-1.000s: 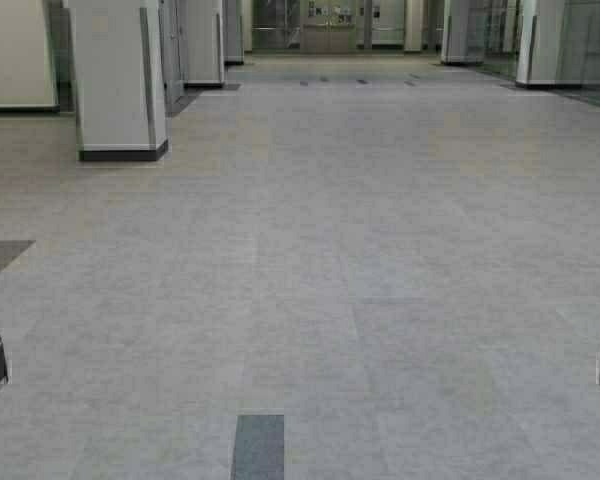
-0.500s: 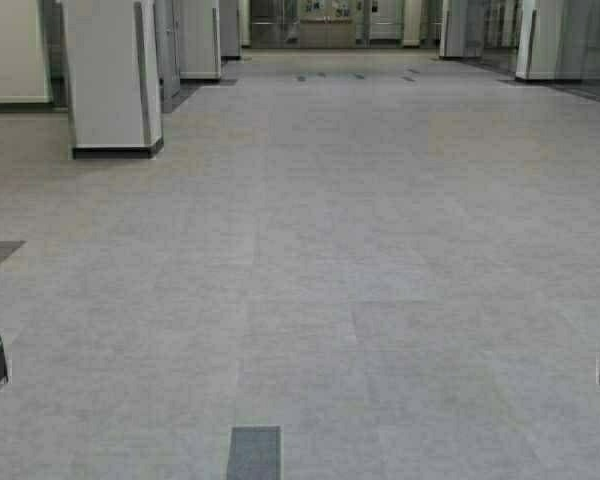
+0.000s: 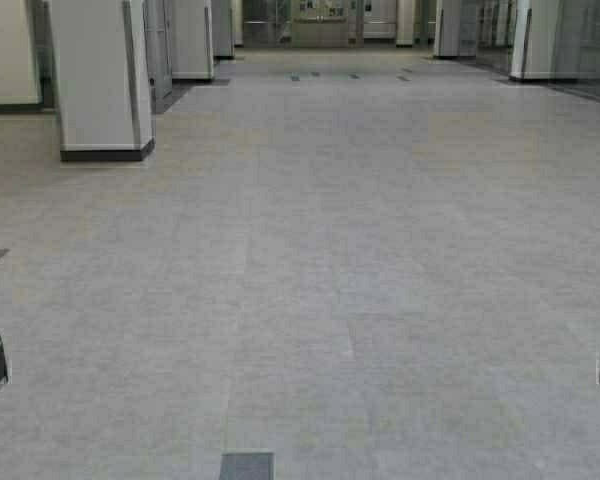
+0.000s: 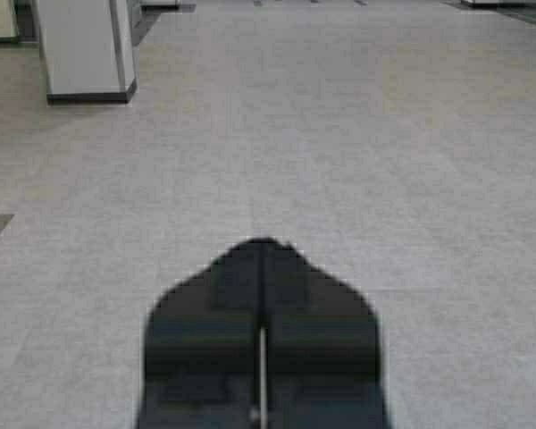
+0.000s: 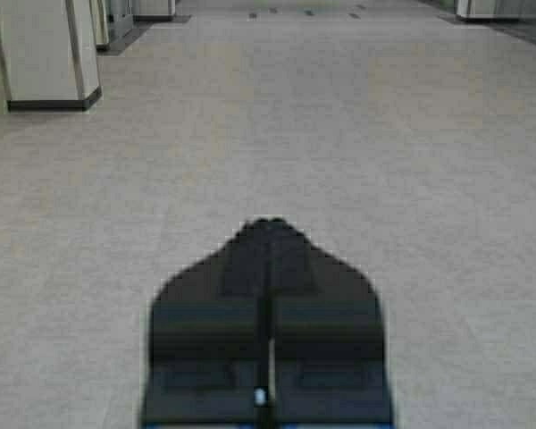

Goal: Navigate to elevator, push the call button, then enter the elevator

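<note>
Left end effector point(image 4: 262, 246) and right end effector point(image 5: 270, 223) closed, parked low and forward. Step: navigation across floor point(image 3: 380, 250). Elevator, call button not identifiable yet. Next: drive on, past pillar point(image 3: 95, 75) far left.

A large building lobby or concourse

A broad floor point(image 3: 380, 250) of pale grey stone-look tiles runs far ahead, with small dark inset tiles point(image 3: 246, 466) along its middle; white square pillars point(image 3: 98, 75) with dark bases stand along the left side and another pillar point(image 3: 533, 40) on the right; glass and metal doors point(image 3: 320, 18) close the far end; no furniture of a home or shop shows.
</note>
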Available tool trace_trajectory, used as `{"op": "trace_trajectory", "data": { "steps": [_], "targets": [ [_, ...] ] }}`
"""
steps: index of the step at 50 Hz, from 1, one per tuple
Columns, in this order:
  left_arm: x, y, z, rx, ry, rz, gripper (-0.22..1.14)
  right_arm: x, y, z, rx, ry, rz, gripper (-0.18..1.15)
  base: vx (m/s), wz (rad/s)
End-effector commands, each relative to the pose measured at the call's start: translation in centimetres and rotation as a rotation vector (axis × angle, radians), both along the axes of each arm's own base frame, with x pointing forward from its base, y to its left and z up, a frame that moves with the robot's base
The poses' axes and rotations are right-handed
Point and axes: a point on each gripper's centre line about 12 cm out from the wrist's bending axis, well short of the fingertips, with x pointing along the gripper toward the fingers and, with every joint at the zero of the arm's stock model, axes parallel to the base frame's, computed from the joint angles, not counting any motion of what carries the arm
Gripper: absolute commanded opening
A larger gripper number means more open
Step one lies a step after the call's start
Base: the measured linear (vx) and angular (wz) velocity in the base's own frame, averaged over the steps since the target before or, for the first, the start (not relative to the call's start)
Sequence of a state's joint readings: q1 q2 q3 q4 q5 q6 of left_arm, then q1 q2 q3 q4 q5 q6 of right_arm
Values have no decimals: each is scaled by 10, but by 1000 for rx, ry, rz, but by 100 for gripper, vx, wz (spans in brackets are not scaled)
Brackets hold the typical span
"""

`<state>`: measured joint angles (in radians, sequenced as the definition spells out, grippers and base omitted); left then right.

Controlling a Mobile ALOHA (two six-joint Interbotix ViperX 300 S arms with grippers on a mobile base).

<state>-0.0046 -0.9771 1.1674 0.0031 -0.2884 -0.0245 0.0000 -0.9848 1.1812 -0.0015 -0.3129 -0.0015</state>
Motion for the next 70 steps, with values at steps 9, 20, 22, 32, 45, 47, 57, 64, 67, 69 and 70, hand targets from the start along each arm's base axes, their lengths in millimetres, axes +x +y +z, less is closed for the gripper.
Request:
{"op": "trace_trajectory", "data": {
  "steps": [9, 20, 22, 32, 45, 47, 57, 64, 67, 69, 70],
  "targets": [
    [6, -1, 0, 4, -2, -5, 2, 0, -10, 7, 10, -42, -50, 4, 31, 7],
    [5, -1, -2, 5, -23, -10, 2, 1, -10, 4, 40, -33, -46, 4, 40, 10],
    [4, -1, -2, 2, -26, -10, 2, 1, -10, 5, 45, -35, -44, 4, 42, 9],
    [5, -1, -4, -5, -21, -11, 2, 2, -10, 1, 62, -21, -42, 4, 44, 6],
    [7, -1, -8, -7, -4, -11, 2, 6, -6, -2, 30, 14, -20, 4, 49, -1],
    [8, -1, -10, -8, 2, -11, 2, 7, -5, -2, 27, 22, -15, 4, 55, -9],
    [8, -1, -9, -11, 0, -11, 2, 7, -4, -2, 21, 26, -10, 5, 56, -1],
    [9, -1, -9, -10, 3, -11, 2, 7, -4, -2, 21, 29, -11, 5, 57, 9],
    [9, -1, -10, -10, 6, -9, 2, 7, -4, -3, 21, 32, -11, 5, 59, 11],
    [9, -1, -11, -10, 8, -11, 2, 6, -4, -5, 21, 37, -11, 5, 59, 14],
    [9, -1, -11, -8, 8, -11, 2, 6, -4, -5, 21, 36, -11, 5, 60, 15]
  ]
}}
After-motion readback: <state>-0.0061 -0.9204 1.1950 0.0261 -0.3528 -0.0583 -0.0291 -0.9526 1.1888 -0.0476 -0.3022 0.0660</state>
